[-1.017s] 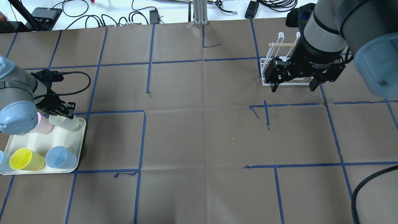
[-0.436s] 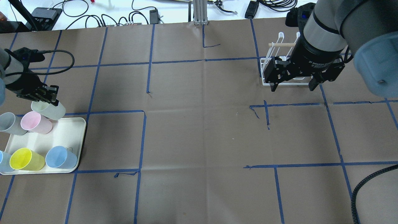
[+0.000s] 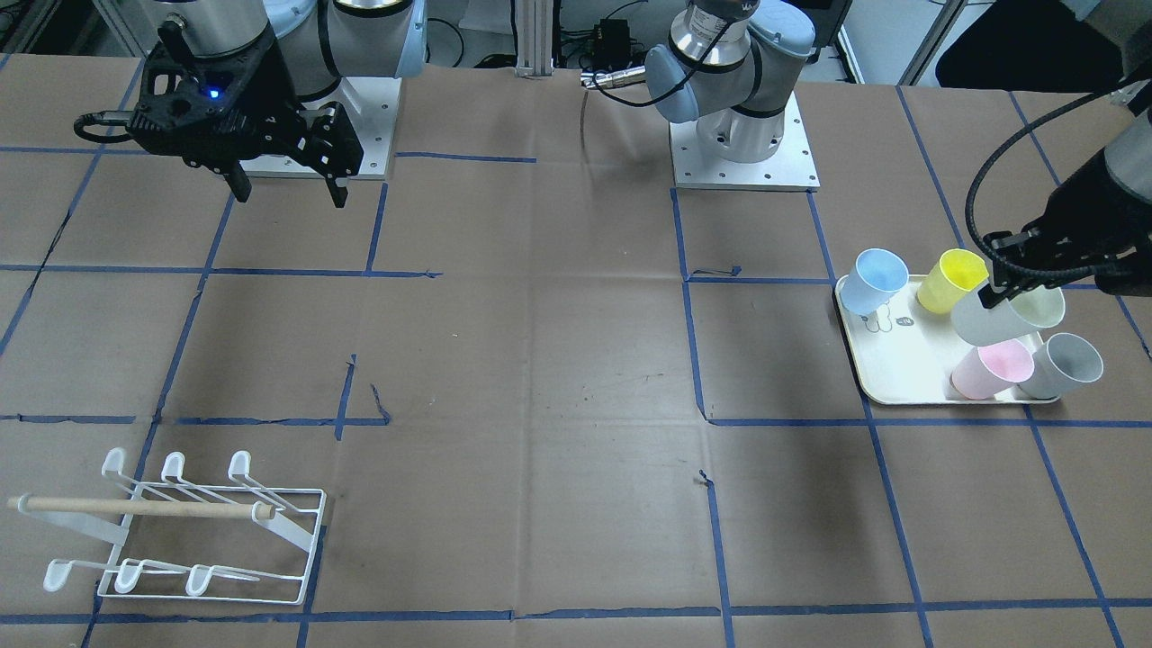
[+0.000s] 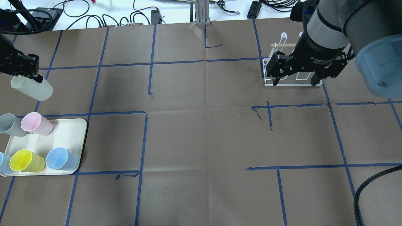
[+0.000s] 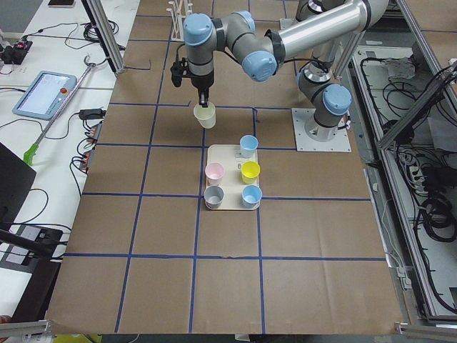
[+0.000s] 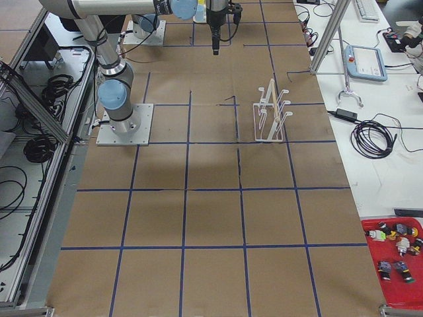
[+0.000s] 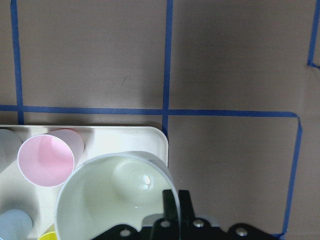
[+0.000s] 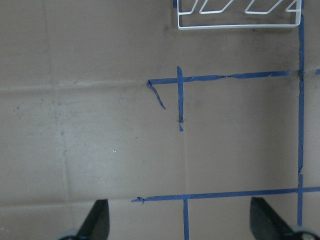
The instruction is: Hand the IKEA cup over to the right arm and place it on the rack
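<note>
My left gripper [image 4: 27, 74] is shut on the rim of a pale green cup [image 4: 33, 89] and holds it in the air above the cream tray [image 4: 67, 138]. The cup also shows in the front view [image 3: 1008, 315] and in the left wrist view [image 7: 115, 200], with one finger [image 7: 172, 205] inside its rim. My right gripper [image 4: 294, 82] is open and empty, hovering off the near side of the white wire rack [image 4: 284, 45]. It also shows in the front view [image 3: 292, 193]. The rack [image 3: 135, 507] stands empty on the table.
On the tray stand a pink cup [image 4: 36, 123], a grey cup [image 4: 11, 124], a yellow cup [image 4: 26, 160] and a blue cup [image 4: 61, 158]. Another blue cup [image 4: 2, 163] shows at the view's left edge. Blue tape lines cross the brown table.
My left gripper has lifted the pale green cup off the tray and carried it up. The right gripper has shifted slightly toward the rack.
</note>
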You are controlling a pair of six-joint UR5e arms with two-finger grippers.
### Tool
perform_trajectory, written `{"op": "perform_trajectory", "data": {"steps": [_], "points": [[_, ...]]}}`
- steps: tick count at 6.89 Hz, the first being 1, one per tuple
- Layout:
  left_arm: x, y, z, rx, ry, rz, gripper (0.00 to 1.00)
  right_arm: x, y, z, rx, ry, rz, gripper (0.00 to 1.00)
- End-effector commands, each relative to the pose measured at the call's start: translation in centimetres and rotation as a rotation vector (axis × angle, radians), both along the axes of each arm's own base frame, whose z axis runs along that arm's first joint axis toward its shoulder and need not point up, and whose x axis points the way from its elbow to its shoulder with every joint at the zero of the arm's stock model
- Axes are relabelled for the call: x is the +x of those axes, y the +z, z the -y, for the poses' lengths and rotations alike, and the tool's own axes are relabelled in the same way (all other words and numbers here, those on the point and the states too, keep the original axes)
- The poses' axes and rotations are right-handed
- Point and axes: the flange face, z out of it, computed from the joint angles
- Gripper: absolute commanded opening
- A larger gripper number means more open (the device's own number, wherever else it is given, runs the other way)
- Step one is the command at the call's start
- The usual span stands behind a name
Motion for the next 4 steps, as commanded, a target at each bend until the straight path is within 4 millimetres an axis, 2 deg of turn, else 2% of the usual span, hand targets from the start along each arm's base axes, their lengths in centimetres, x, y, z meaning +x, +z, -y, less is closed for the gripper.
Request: {"op": "perform_trajectory", "data": {"steps": [1, 2, 3, 4], "points": [[-3.4, 3.6, -0.4, -0.114, -0.039, -0.108, 0.00, 0.1, 0.9, 1.3, -0.222, -0.093, 0.033, 0.99], [-4.3, 3.7, -0.4, -0.155, -0.040, -0.177, 0.00, -0.2, 0.8, 1.6, -0.280, -0.102, 0.051, 0.99], [-4.6, 3.6, 0.9, -0.251, -0.053, -0.231, 0.00, 0.6, 0.8, 1.9, -0.336, -0.097, 0.148, 0.99], [-5.6, 2.8, 1.3, -0.341, -0.073, -0.296, 0.00, 0.6, 0.7, 2.0, -0.363, -0.195, 0.222, 0.99]]}}
